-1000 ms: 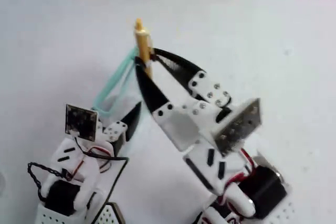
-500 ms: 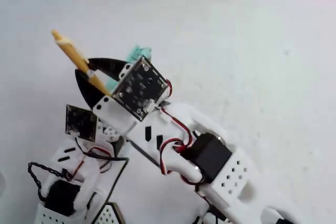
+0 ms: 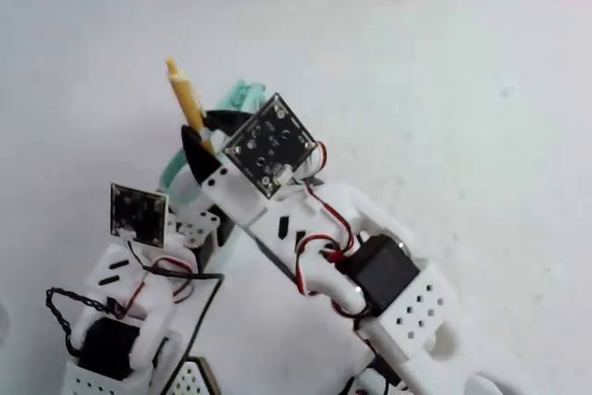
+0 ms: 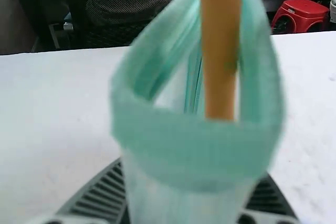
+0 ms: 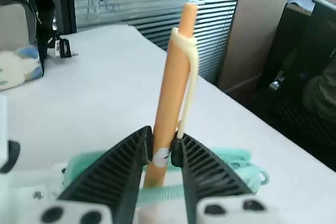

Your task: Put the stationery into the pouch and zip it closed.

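Pen held over the open pouch, one arm on each.

The right gripper (image 5: 161, 141) has its dark ribbed jaws pinched narrow on the lower barrel of the orange pen (image 5: 176, 77), whose clip end points up and away from the arms. From above the pen leans a little. The left gripper (image 4: 191, 211) holds the mint-green pouch (image 4: 194, 153) between its jaws, upright above the white table (image 3: 444, 90), with the mouth pulled into an open loop. Seen from the left wrist, the pen's lower end drops inside that loop, behind the near lip. The zip is open. Both arms crowd together at the near side of the table.
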You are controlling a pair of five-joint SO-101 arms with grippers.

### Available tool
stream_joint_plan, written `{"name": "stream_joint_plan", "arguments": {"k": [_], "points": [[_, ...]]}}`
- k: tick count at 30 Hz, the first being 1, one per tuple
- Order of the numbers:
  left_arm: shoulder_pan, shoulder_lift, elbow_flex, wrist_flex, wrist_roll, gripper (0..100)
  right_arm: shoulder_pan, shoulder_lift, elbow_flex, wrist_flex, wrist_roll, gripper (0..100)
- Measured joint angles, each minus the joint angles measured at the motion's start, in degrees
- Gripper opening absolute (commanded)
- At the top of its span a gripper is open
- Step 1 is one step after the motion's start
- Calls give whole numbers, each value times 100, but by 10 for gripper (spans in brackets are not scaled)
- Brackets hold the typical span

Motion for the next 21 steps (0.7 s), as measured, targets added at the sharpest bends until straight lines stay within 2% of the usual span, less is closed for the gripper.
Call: {"name": "stream_joint_plan", "arguments": {"k": [2,10,17,21], "points": [[0,0,0,0,0,219,0,26,-44,343,9,301],[-26,0,0,0,0,219,185,26,-1169,1222,9,280],[-79,0,0,0,0,215,1389,97,-1662,1398,9,279],[-642,0,-53,-70,0,215,2075,703,-1319,1398,9,279]]}}
